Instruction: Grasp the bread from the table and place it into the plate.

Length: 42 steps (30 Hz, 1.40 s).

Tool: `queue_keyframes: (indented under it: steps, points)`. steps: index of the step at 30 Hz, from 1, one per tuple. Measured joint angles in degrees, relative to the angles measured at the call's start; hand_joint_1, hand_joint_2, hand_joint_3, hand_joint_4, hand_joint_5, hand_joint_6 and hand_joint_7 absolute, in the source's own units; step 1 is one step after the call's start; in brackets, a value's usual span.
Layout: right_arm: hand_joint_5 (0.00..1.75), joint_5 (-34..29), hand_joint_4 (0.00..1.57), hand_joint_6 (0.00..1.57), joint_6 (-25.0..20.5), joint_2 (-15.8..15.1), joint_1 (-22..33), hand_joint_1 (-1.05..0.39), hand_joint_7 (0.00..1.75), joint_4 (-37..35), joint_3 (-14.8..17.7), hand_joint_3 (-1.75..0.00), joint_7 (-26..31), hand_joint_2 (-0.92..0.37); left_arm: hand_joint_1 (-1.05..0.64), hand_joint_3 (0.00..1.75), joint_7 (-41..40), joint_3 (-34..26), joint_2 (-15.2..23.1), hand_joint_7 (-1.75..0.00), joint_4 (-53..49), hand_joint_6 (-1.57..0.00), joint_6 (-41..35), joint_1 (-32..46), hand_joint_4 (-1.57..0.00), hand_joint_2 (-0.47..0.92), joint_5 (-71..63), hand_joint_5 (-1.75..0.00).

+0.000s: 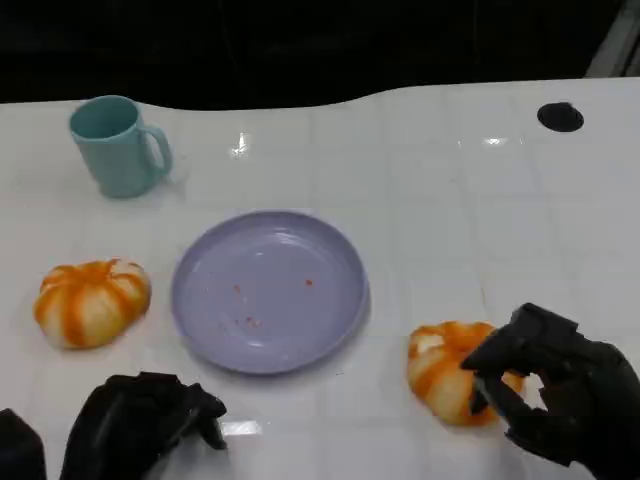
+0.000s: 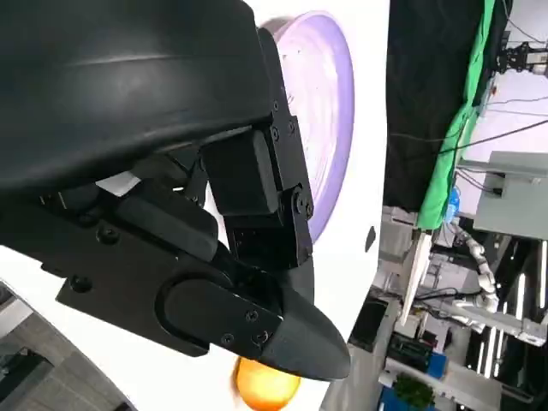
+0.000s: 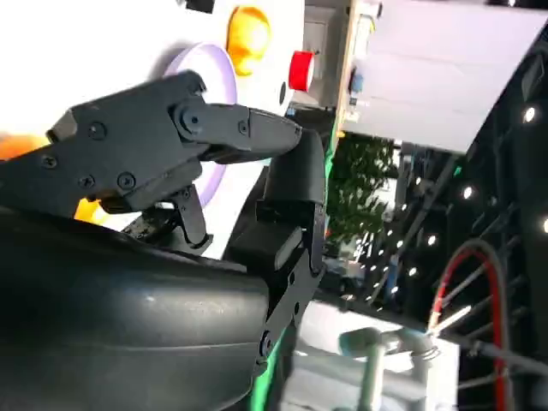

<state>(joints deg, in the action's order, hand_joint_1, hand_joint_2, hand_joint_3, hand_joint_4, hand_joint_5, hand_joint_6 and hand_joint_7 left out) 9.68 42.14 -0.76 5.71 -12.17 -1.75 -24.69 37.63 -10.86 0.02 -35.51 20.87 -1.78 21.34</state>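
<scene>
A lilac plate (image 1: pixel 268 290) lies mid-table with a few crumbs in it. One orange-and-white bread (image 1: pixel 448 372) rests on the table to its right. My right hand (image 1: pixel 555 395) reaches in from the right and its fingers (image 1: pixel 492 355) hover above that bread's right side. A second bread (image 1: pixel 92 300) sits left of the plate, untouched. My left hand (image 1: pixel 140 420) rests low at the front left, fingers curled in with nothing in them. The right wrist view shows the plate (image 3: pixel 216 77) and the far bread (image 3: pixel 248 34) past my fingers (image 3: pixel 171 141).
A teal mug (image 1: pixel 120 145) stands at the back left. A black round spot (image 1: pixel 560 117) marks the back right of the white table. The table's far edge runs along the dark background.
</scene>
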Motion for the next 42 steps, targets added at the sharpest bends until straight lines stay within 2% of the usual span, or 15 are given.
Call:
queue_keyframes:
  steps: [4,6,8,9,11,16,24,29,35,42]
  points:
    - [1.10,-2.1,0.47,0.43,1.5,-2.2,-1.1,-0.50,0.71,0.8,-0.2,-0.24,0.0,-0.92,-1.05,0.00,0.0,0.0,0.0,-0.15,0.0,-1.57,0.0,0.0,-0.76,0.80,0.0,-1.66]
    - [0.99,-6.8,0.38,0.35,2.8,-3.7,-1.3,-0.57,0.64,1.7,0.0,-0.29,1.0,-0.92,-1.05,0.00,0.0,0.0,0.0,-0.15,0.0,-1.57,0.0,-0.1,-0.76,0.80,0.0,-1.67]
    - [0.89,-14.0,0.30,0.30,4.6,-6.0,-1.7,-0.61,0.58,2.8,0.9,-0.32,3.1,-0.92,-1.05,0.00,0.0,0.0,0.0,-0.15,0.0,-1.57,0.0,-0.1,-0.76,0.80,0.0,-1.67]
    - [0.83,-17.6,0.28,0.29,4.9,-7.4,-2.0,-0.62,0.54,3.7,1.4,-0.32,4.2,-0.92,-1.05,0.00,0.0,0.0,0.0,-0.15,0.0,-1.57,0.0,-0.1,-0.76,0.80,0.0,-1.66]
    - [0.59,-22.9,0.30,0.34,5.2,-9.7,-2.4,-0.63,0.31,5.8,2.0,-0.26,5.8,-0.92,-1.05,0.00,0.0,0.0,0.0,-0.15,0.0,-1.57,0.0,-0.1,-0.76,0.80,0.0,-1.66]
    - [0.35,-28.4,0.23,0.36,3.4,-14.5,-1.7,-0.63,0.07,11.7,2.2,-0.19,6.9,-0.92,-1.05,0.00,0.0,0.0,0.0,-0.15,0.0,-1.57,0.0,0.0,-0.76,0.80,0.0,-1.66]
    - [0.23,-34.8,0.11,0.27,-4.1,-19.2,-0.5,-0.68,0.00,20.5,1.5,-0.16,6.8,-0.92,-1.05,0.00,-0.6,0.2,0.0,-0.16,0.8,-1.57,-0.3,0.4,-0.77,0.80,-0.3,-1.66]
    - [0.20,-43.8,0.08,0.23,-8.8,-21.8,-1.2,-0.68,0.00,24.2,0.0,-0.14,6.8,-0.92,-1.05,0.00,-0.6,0.2,-0.1,-0.16,1.0,-1.57,-0.4,0.6,-0.77,0.80,-0.3,-1.66]
    - [0.20,-54.0,0.11,0.29,-14.9,-23.0,-3.3,-0.64,0.02,26.0,-3.7,-0.06,6.8,-0.92,-1.05,0.00,-0.6,0.2,-0.1,-0.15,1.1,-1.57,-0.5,0.6,-0.76,0.80,-0.3,-1.67]
    - [0.21,-60.3,0.15,0.31,-18.4,-23.8,-5.7,-0.63,0.02,24.4,-7.3,-0.04,10.2,-0.92,-1.05,0.00,-0.6,0.2,-0.2,-0.16,1.5,-1.57,-0.9,0.7,-0.76,0.80,-0.3,-1.67]
